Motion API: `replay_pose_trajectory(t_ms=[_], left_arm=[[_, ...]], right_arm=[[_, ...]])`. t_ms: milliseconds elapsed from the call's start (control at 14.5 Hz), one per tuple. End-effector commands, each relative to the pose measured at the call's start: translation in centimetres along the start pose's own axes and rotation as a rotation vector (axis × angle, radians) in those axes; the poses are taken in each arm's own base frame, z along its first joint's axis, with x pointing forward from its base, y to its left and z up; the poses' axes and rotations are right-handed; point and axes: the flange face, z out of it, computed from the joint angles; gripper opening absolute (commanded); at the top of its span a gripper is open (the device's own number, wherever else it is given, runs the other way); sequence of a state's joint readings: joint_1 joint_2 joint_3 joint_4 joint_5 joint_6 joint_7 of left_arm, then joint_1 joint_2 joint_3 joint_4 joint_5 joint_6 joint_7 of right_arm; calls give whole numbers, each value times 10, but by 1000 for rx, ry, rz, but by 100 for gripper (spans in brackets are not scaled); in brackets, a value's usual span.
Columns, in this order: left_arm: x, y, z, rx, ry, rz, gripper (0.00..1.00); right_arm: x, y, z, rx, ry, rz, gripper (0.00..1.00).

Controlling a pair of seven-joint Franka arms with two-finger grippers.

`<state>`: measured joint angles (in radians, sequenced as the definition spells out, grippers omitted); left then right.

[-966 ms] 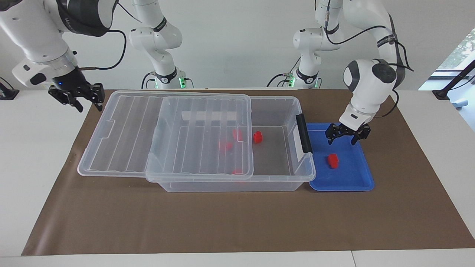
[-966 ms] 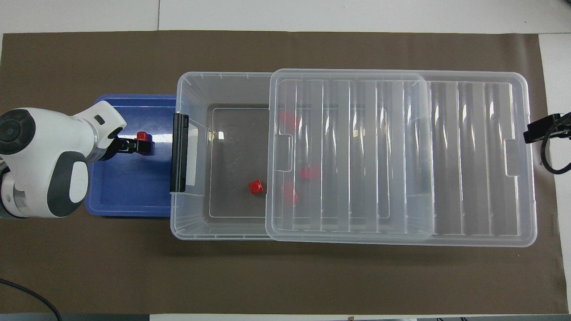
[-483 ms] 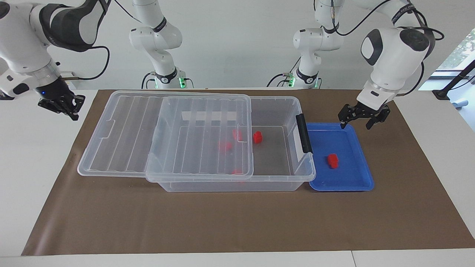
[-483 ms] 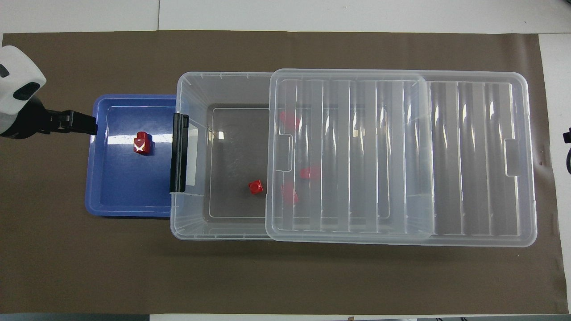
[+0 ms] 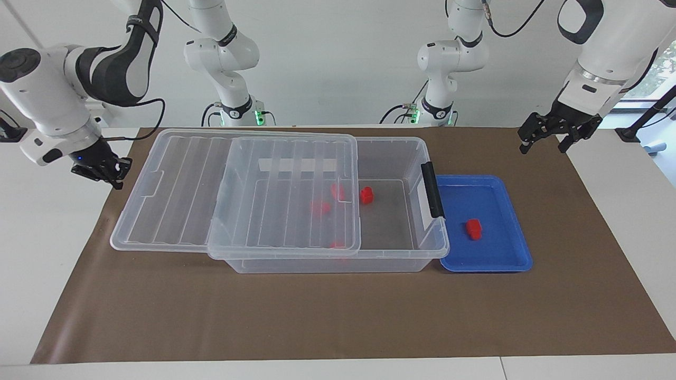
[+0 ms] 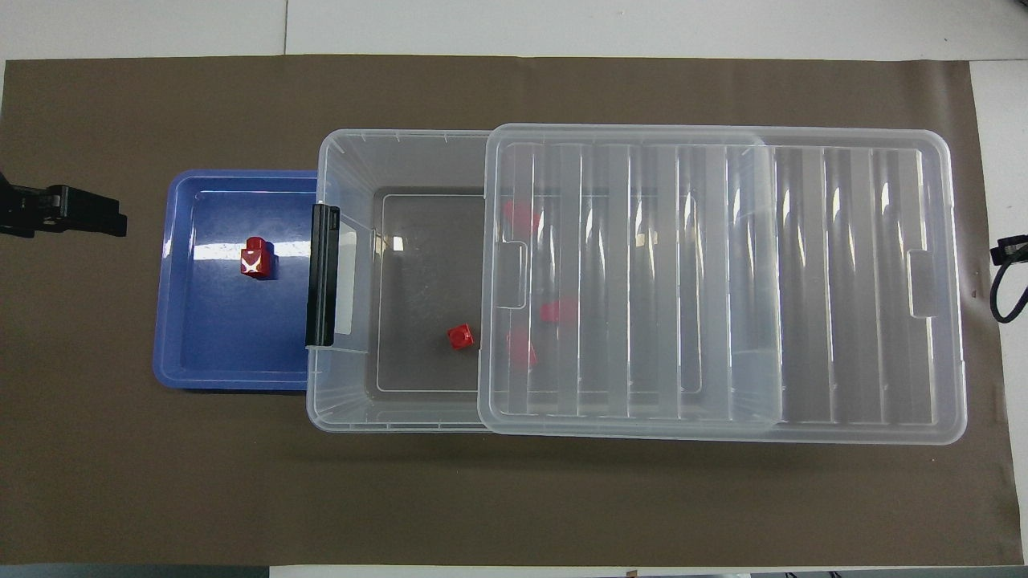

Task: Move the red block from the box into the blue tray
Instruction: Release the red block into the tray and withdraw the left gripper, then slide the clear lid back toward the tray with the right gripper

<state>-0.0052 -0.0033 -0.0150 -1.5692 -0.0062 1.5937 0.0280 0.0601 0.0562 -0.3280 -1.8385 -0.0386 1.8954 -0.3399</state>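
A red block [image 5: 473, 228] lies in the blue tray [image 5: 488, 264], also seen in the overhead view as the block [image 6: 257, 258] in the tray [image 6: 233, 376]. The tray touches the latch end of the clear box [image 5: 401, 256]. The box's lid [image 5: 237, 184] is slid toward the right arm's end, leaving the latch end uncovered. One red block [image 5: 366, 195] lies in the uncovered part; others show dimly under the lid [image 5: 320, 207]. My left gripper [image 5: 543, 145] is open and empty, raised over the mat beside the tray. My right gripper [image 5: 103, 171] hangs at the mat's edge beside the lid's end.
A brown mat [image 5: 317, 316] covers the table under everything. The black latch [image 5: 432, 190] stands between box and tray. In the overhead view the left gripper [image 6: 112, 218] shows at the mat's edge and the right gripper [image 6: 1004, 250] barely shows.
My left gripper rose from above the tray and drew away toward the left arm's end, leaving the red block in the tray. My right gripper came down beside the lid's end.
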Motion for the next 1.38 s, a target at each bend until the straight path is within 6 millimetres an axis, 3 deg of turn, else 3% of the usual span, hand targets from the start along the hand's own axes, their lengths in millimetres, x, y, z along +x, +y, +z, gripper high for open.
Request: replay_pose_trajectory(t_ms=[0, 207, 552, 1310], left_arm=[[-11, 3, -3, 3, -31, 21, 100], [-20, 6, 2, 2, -71, 22, 100], [-19, 6, 1, 4, -60, 18, 100], [-19, 5, 1, 4, -62, 16, 100]], right_arm=[[-3, -4, 14, 22, 19, 21, 0], [-5, -4, 21, 27, 13, 25, 0], [-5, -9, 28, 25, 28, 33, 0], [16, -88, 23, 37, 21, 126, 0]])
